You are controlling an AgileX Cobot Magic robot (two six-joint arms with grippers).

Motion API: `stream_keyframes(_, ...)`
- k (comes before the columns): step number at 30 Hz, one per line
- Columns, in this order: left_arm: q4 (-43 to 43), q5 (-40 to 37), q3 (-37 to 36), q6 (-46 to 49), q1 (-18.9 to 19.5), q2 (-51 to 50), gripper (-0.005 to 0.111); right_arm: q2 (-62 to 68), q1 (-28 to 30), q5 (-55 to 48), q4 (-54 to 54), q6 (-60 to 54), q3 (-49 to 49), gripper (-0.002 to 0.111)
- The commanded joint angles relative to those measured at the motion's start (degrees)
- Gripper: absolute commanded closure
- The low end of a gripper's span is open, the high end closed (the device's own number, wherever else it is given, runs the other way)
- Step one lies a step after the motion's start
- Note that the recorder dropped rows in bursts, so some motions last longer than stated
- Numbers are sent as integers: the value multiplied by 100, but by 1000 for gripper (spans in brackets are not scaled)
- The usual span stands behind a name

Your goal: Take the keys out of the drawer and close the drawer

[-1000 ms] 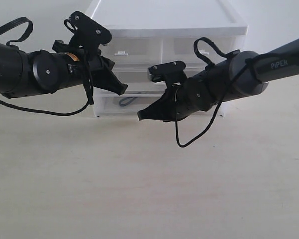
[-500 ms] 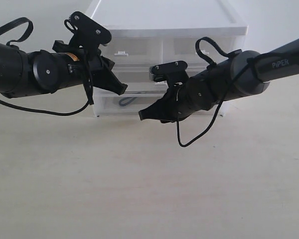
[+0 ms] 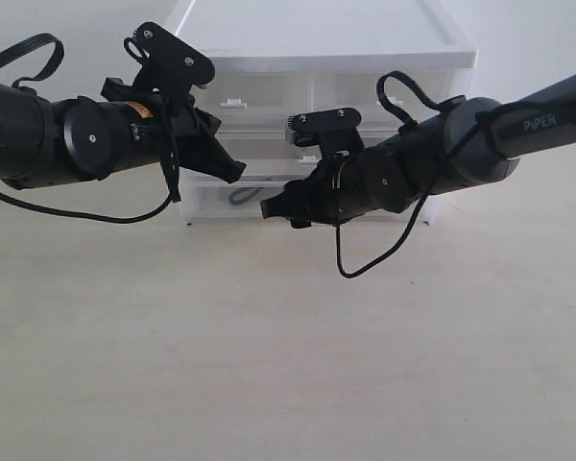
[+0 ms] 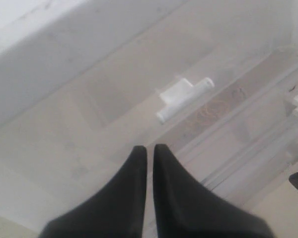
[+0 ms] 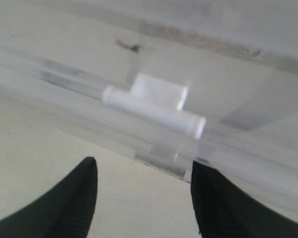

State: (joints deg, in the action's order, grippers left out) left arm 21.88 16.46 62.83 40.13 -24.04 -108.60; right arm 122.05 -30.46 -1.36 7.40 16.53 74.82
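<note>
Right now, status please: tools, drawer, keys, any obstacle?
Left tool shut, near the unit. Right tool open before the tab handle, not gripping. Drawer looks shut, keys inside. No obstacle seen.

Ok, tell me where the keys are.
Exterior view: the keys show through the translucent front of the lowest drawer, left of centre, just left of the right gripper.

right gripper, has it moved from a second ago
Yes. In the exterior view the right gripper has risen a little against the drawer behind it, and its jaws have opened.
</note>
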Motion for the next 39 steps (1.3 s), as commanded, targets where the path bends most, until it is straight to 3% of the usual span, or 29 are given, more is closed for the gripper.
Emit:
stream_keyframes(1, 407, 2083, 134, -42, 280, -112, 103, -82, 24, 100, 0, 144, 11, 57)
stream_keyframes(39, 407, 2083, 134, -42, 280, -112, 103, 318, 178, 557, -93, 442, 465, 57)
